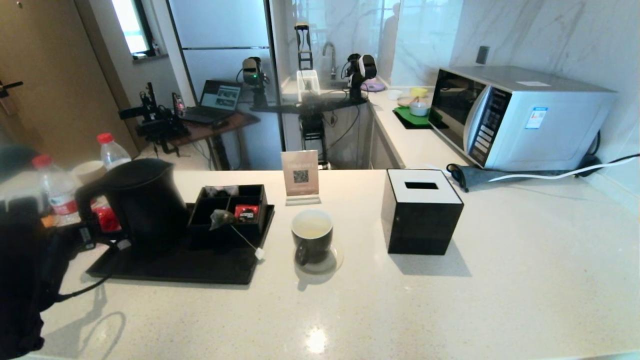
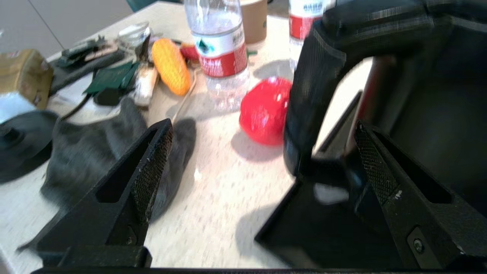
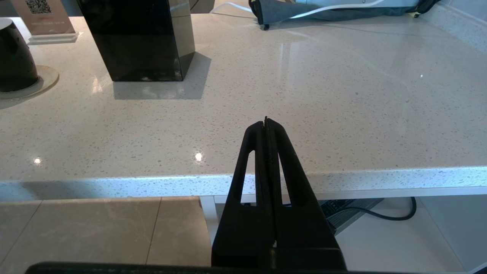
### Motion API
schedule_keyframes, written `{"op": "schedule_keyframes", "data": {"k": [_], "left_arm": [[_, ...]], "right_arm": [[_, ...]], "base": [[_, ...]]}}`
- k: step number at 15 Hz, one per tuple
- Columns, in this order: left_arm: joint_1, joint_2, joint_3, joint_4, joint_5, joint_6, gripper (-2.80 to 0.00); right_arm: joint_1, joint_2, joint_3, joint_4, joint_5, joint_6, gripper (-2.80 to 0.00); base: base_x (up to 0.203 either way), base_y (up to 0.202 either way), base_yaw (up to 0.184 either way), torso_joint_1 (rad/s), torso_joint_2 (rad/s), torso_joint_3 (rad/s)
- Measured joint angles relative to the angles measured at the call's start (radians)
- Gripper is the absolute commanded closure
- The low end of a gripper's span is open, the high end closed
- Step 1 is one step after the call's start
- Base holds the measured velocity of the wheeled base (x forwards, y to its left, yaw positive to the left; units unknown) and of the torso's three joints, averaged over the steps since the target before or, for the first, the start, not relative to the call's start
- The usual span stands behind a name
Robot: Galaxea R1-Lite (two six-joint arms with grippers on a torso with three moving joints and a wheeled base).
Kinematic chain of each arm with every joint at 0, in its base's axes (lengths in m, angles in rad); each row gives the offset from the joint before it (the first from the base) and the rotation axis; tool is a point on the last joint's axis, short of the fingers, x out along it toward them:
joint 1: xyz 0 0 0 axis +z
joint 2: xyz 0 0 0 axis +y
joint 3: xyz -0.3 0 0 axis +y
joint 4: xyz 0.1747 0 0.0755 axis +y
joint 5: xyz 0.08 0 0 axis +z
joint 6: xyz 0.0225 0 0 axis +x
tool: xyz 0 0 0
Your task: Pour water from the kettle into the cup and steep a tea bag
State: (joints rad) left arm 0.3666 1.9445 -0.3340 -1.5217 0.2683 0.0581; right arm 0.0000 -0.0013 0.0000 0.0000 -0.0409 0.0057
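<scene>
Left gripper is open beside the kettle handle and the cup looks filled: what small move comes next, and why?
Probably draw the left gripper back from the kettle and swing it toward the tea bag. Its jaws stand wide and hold nothing, the kettle sits upright on the tray, the cup already shows pale liquid, and the tea bag lies on the organizer's edge. The right gripper rests shut near the counter edge.

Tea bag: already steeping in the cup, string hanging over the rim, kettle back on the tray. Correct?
Not quite. The head view shows the tea bag on the organiser box on the tray, not in the cup. The kettle is on the tray.
</scene>
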Motion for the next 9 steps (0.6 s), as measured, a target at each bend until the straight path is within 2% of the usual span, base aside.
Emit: {"op": "schedule_keyframes", "data": {"k": [8, 9], "left_arm": [[0.0, -0.102, 0.123, 0.0, -0.001, -0.001, -2.8], [0.0, -0.113, 0.137, 0.0, 0.0, -0.001, 0.0]], "right_arm": [[0.0, 0.0, 0.0, 0.0, 0.0, 0.0, 0.0], [0.0, 0.0, 0.0, 0.0, 0.0, 0.0, 0.0]], "base": [[0.0, 0.0, 0.0, 0.0, 0.0, 0.0], [0.0, 0.0, 0.0, 0.0, 0.0, 0.0]]}}
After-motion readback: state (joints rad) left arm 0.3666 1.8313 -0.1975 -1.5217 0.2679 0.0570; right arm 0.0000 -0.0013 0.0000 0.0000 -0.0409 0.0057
